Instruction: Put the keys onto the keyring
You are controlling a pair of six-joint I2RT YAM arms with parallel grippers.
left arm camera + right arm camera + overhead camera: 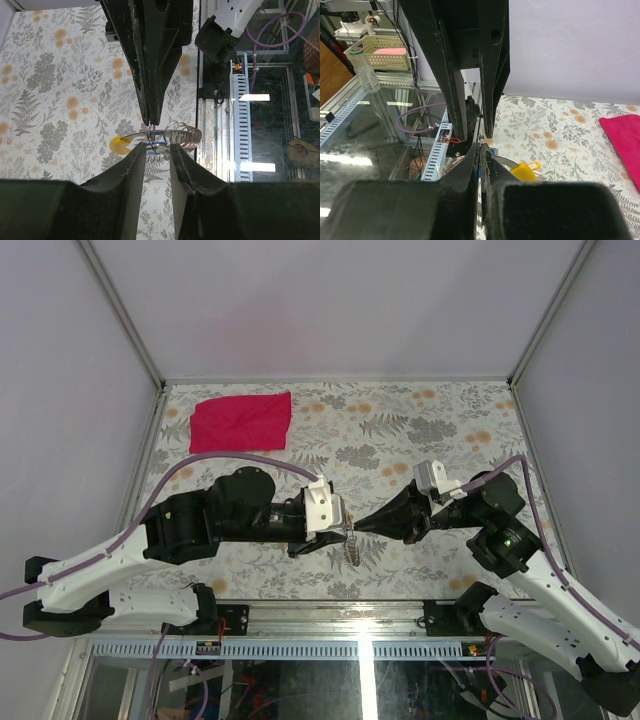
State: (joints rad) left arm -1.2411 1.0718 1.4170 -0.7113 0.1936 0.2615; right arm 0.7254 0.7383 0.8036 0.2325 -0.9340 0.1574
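Grippers meet tip to tip above near edge of floral-print table (450,420); open room toward far edge. Crumpled red cloth (241,422) lies far left.

Thin silver metal keyring (182,135) hangs between tips.

Right gripper (480,150) clenched, tips at ring.

Left gripper (157,148) narrowly parted around small blue piece (152,146); grasp unclear.

Yellow-headed key (119,145) clear only in wrist views.

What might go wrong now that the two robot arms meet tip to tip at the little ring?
The shut right pincer and the left pincer sit tip to tip, so one small push might knock them together. The keyring hangs in the air between them; if the grip slips, it could fall to the table. The yellow key beside the ring might slide away.
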